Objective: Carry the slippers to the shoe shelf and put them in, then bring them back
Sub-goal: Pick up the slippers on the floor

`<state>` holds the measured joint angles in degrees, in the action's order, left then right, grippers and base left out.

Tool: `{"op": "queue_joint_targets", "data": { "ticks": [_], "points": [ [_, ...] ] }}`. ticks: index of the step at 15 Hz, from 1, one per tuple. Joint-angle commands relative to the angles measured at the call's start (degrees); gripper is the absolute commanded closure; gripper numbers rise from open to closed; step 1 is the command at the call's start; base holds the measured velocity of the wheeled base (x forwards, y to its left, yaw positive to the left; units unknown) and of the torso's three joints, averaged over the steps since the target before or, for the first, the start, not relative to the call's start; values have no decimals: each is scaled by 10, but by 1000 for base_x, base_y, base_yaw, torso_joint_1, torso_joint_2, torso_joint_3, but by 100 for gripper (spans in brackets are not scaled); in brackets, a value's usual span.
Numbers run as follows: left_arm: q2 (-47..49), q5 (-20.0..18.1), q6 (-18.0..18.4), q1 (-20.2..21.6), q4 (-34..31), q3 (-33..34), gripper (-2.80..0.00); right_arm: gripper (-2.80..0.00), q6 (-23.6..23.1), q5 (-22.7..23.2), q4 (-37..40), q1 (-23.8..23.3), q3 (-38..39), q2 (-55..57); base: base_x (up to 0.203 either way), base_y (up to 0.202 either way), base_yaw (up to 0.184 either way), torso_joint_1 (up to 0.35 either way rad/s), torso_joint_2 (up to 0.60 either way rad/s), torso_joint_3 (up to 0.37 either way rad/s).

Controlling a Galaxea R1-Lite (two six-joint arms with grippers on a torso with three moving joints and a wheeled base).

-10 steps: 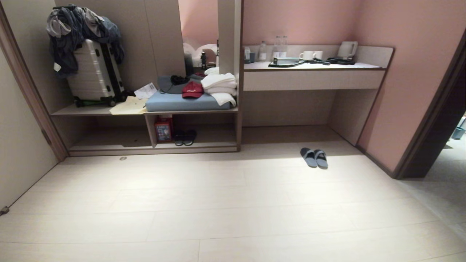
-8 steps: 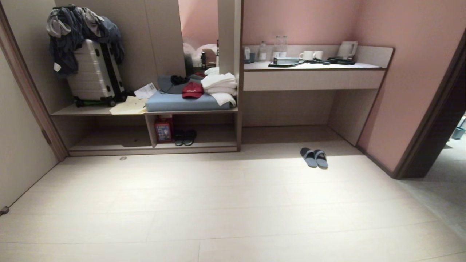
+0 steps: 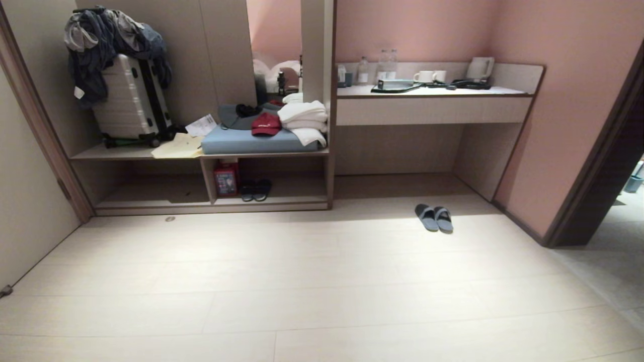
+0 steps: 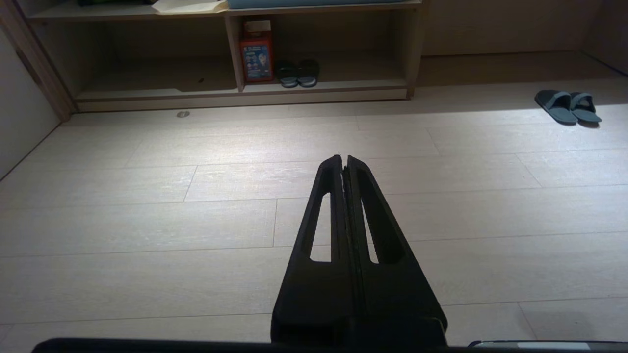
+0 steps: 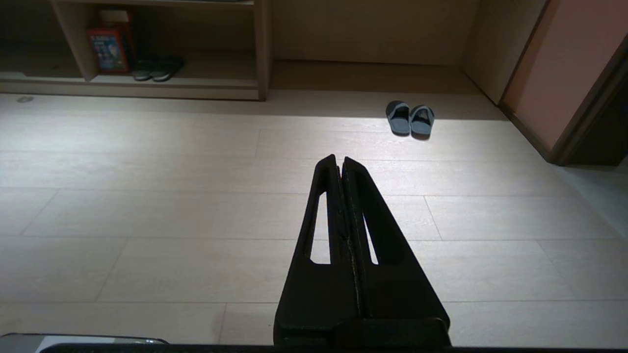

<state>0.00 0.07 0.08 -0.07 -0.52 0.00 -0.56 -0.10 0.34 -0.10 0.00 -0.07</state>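
Both pincers are pressed flat together with nothing between them. The left gripper (image 4: pixel 343 158) points out low over the pale plank floor (image 3: pixel 322 281), and the right gripper (image 5: pixel 338 158) does the same beside it; neither is near anything it could grasp, and neither arm shows from the head camera.

Out past the fingertips, well across the boards, the slippers (image 3: pixel 434 217) sit side by side, touching or nearly so, on the floor in front of the open recess under the desk (image 3: pixel 432 108). They are a soft grey-blue pair of slides, each with a broad, lighter grey band over the foot, flat-soled and limp-looking. I would guess they flex and sag when lifted by one edge.

The shoe shelf (image 3: pixel 211 205) is off to the robot's left, a low greige compartment with a raised lip and an upright divider. In its right-hand bay a darker pair (image 3: pixel 255 190) already lies beside a red box (image 3: pixel 226 178).

What could go wrong, to my eye: the robot has the whole approach to make, and closed pincers cannot take the band until they part. Two loose slippers grabbed together may split, one dropping. At the shelf, the lip could catch a drooping sole. And the dark pair could be mistaken for the right ones when bringing them back.
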Motion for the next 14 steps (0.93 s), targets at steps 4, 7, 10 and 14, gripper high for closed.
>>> {"op": "queue_joint_targets", "data": {
  "ticks": [4,7,10,14],
  "points": [
    [0,0,1,0,0,0,0,0,-1,0,0,0,0,-1,0,0,0,0,0,0],
    [0,0,1,0,0,0,0,0,-1,1,-1,0,0,-1,173,0,-1,3,2,4],
    [0,0,1,0,0,0,0,0,-1,1,-1,0,0,-1,195,0,-1,6,4,-2],
    [0,0,1,0,0,0,0,0,-1,1,-1,0,0,-1,195,0,-2,4,3,2]
  ]
}}
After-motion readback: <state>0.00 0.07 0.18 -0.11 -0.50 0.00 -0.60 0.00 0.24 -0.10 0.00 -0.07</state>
